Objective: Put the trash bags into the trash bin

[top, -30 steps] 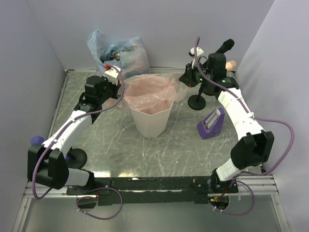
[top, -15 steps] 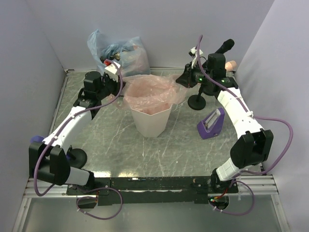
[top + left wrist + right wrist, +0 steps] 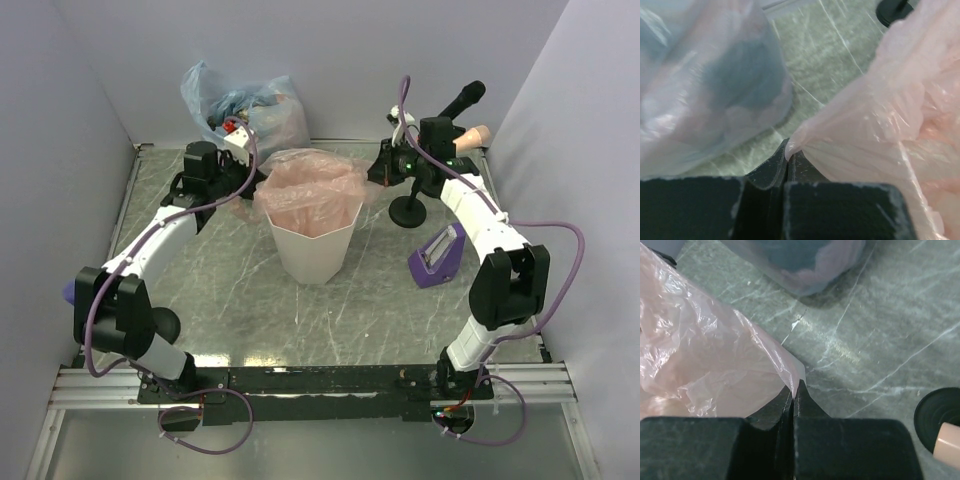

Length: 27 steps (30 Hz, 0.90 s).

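Presently left gripper [image 3: 788,156] and right gripper [image 3: 795,390] clamp opposite edges of the pink trash bag [image 3: 308,190] sitting in the white trash bin [image 3: 312,252]; next, probably, stretch its mouth over the rim.

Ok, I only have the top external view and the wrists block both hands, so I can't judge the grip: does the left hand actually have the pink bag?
Observer: Yes. The left wrist view shows the left hand shut on a pinched fold of the pink bag.
Operator: And the right one?
Observer: The right hand is shut too, on a thin corner of the same bag's edge, right at its fingertips.
Operator: What lies beyond that hand?
Observer: The marbled table, with the black stand base at the lower right of the right wrist view.
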Available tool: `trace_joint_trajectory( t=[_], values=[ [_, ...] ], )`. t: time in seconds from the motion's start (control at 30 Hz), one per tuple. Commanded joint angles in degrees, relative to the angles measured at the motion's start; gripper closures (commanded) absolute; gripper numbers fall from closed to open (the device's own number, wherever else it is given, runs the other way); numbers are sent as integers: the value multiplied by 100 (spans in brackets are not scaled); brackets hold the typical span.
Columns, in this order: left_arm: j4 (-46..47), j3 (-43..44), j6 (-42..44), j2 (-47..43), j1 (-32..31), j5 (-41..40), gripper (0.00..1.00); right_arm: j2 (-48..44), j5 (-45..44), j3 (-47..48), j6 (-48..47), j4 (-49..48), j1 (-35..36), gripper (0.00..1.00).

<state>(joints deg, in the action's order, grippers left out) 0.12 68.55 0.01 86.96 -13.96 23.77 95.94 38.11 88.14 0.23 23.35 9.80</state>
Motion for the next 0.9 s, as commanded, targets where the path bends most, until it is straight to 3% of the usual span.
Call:
trace_joint_trajectory(
  t=[0.0,0.27,0.33,0.43,0.5,0.57,0.67,0.87],
  values=[
    [-432,122,-221,102,7,470,99,-137,-40,-77,197,29,-49,100],
    [-1478,123,-71,-3,130,672,99,-655,-84,-744,109,336,-57,100],
    [-1751,71,297,-56,156,822,99,-839,-75,-947,118,310,-57,100],
    [-1709,-105,333,-231,209,735,99,-980,-145,-1053,135,266,-57,100],
    [-1525,-184,289,-398,253,551,88,-1007,-207,-948,144,327,-75,100],
    [-1454,-176,263,-600,323,375,74,-1095,-303,-764,65,450,-119,88],
    [-1506,-79,368,-951,621,173,62,-1366,-576,-482,-163,661,-180,65],
    [-1663,-149,841,-1874,1272,-162,48,-2210,-919,-517,-734,837,-479,49]
  ],
)
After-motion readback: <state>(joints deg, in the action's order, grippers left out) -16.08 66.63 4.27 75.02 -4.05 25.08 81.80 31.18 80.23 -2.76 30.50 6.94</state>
